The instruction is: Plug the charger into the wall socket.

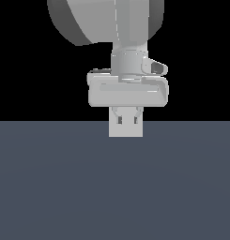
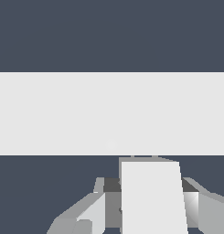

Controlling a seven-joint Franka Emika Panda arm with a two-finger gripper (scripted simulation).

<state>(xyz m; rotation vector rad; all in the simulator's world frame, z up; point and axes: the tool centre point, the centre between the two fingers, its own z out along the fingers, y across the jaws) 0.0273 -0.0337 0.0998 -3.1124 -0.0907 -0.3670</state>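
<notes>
Wrist view showed the charger (image 2: pixel 152 196), a small white block, clamped between the gripper (image 2: pixel 145 208) fingers and pointed at the wall socket (image 2: pixel 63 114), whose white face filled a broad band across the frame just ahead of the block. No holes could be made out on the plate, only a faint smudge near its lower edge. In the exterior view the gripper (image 1: pixel 127 119) hung low beneath the arm, its fingers closed on the charger (image 1: pixel 127 121), with a white plate, likely the wall socket (image 1: pixel 126 131), directly behind it. The risk, by all appearances, lay in alignment: a slight offset or tilt of the block would drive the prongs against the plate rather than into its holes, and a hard push could then twist the charger within the fingers. The floor (image 1: pixel 111 187) was a plain slate-blue plane, flat and unmarked, and the space beyond it was black.
</notes>
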